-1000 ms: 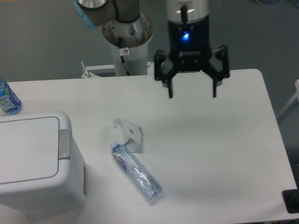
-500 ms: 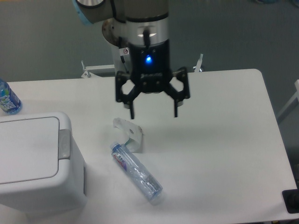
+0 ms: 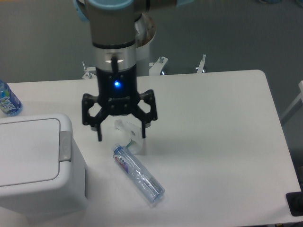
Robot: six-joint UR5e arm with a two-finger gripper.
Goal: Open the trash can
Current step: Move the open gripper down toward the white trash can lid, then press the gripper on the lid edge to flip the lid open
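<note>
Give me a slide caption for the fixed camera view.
Open gripper hovers between closed white trash can and a lying bottle.

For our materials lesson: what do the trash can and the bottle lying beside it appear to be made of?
Trash can: probably white plastic with a smooth matte finish, judging by its moulded rounded corners. Lying bottle: likely thin clear plastic, glossy; the table shows through it and its wall looks crinkled.

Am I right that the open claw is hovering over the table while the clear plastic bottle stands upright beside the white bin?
Not quite: in the camera view the clear plastic bottle lies on its side on the table, not upright. The rest holds: the claw is open above the table, and the large boxy white plastic bin sits beside the bottle.
</note>
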